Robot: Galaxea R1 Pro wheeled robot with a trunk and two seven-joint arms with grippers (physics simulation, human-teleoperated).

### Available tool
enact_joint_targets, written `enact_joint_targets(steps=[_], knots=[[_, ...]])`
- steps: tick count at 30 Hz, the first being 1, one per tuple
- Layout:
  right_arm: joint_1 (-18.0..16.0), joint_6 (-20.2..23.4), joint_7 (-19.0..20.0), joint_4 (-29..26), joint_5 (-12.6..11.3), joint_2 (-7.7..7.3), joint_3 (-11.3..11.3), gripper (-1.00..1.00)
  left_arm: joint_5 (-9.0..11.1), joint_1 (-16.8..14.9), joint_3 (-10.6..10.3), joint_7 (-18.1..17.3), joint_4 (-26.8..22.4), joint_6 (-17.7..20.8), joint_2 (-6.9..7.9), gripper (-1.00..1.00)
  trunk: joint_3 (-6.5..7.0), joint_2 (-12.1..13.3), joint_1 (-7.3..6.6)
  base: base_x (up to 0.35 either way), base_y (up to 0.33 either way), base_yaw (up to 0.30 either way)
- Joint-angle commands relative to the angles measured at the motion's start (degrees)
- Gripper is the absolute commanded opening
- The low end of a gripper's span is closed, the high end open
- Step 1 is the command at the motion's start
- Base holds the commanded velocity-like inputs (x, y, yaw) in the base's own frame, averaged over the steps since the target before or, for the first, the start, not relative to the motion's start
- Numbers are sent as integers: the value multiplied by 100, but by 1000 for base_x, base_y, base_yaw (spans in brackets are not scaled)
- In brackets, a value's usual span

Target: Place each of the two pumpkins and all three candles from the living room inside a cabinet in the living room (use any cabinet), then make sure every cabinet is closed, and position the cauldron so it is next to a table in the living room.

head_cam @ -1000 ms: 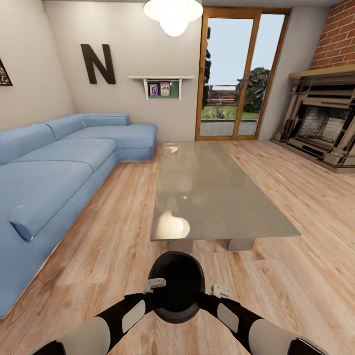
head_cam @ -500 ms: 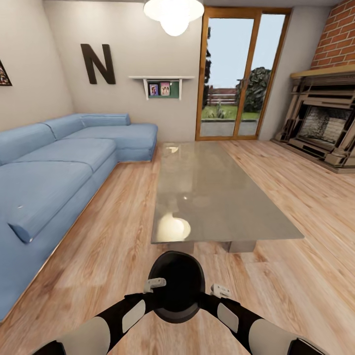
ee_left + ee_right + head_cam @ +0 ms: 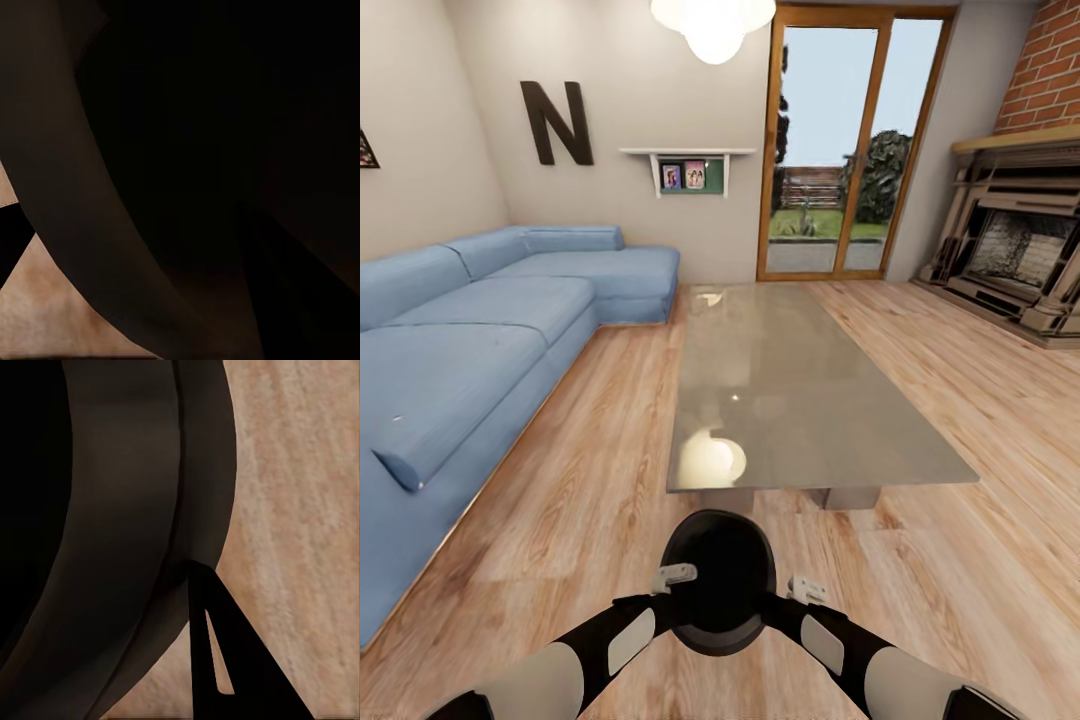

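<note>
Black cauldron (image 3: pixel 718 580) clamped between left tool (image 3: pixel 672 577) and right tool (image 3: pixel 807 590), table (image 3: pixel 800 400) ahead

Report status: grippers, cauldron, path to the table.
Left gripper and right gripper flank the cauldron, grip unconfirmed. Cauldron short of the table. Bare floor between.
</note>
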Motion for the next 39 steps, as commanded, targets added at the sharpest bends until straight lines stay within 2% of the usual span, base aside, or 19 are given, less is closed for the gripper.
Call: enact_joint_targets(steps=[1,9,19,39], knots=[[-5,14,-13,-15,-29,-4,36,-100,-85,-9,56,60,-4,15,35,-100,-27,-5,0,0,0,0],[-5,14,-13,-15,-29,-7,35,-100,-85,-9,56,60,-4,15,39,-100,-204,-15,21,0,0,0],[-5,17,-13,-15,-29,-7,34,-100,-83,-9,56,60,-4,15,42,-100,-204,-15,21,1,0,0],[-5,22,-13,-24,-29,-7,36,-100,-84,-9,56,60,-4,15,42,-100,-204,-15,21,91,0,0]])
